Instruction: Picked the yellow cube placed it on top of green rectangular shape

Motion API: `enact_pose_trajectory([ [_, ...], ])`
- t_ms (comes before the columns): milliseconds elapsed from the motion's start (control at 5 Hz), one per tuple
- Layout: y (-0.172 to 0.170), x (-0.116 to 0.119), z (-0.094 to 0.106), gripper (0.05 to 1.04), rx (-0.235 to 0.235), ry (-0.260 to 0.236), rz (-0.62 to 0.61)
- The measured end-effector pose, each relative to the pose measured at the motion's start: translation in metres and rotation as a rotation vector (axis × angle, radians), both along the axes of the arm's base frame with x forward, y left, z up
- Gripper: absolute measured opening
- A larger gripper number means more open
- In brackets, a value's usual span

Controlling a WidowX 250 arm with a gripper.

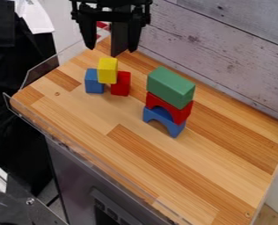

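nearest, at the lower left corner, sits a dark metal plate [11, 205] with 1 round screw [30, 201]. beside it rises the grey front [71, 178] of a cabinet, with a panel [109, 208] whose small markings are too small to read. on top lies the bench [182, 176] of striped wood, with a clear rail [88, 153] along its near left edge.

around the middle, 3 pieces are stacked: a blue arch [148, 115], a red arch [184, 114] on it, and a green rectangular block [170, 87] on top. farther off and to the left stand a blue block [93, 83] and a red block [121, 84]; the yellow cube [107, 70] rests on these 2, well apart from the green rectangular block.

just beyond, the pincer [111, 49] hangs open, its 2 fingers wide apart and holding nothing. whitewashed boards [224, 46] with dark knots form the wall behind.
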State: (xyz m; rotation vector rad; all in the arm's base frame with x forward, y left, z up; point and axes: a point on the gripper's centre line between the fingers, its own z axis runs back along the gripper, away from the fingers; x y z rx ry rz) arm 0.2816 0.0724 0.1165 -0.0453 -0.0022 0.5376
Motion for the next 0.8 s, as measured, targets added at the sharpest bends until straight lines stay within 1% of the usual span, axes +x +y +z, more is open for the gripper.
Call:
enact_pose_trajectory([
  [200, -0.001, -0.002, -0.009, 0.999, -0.012, 0.030, 0.003],
  [400, 0.010, 0.004, -0.023, 0.999, -0.059, 0.053, 0.007],
  [600, 0.034, 0.007, -0.029, 0.999, -0.078, 0.070, 0.054],
  [800, 0.039, 0.010, -0.031, 0.999, -0.075, 0.087, 0.046],
])
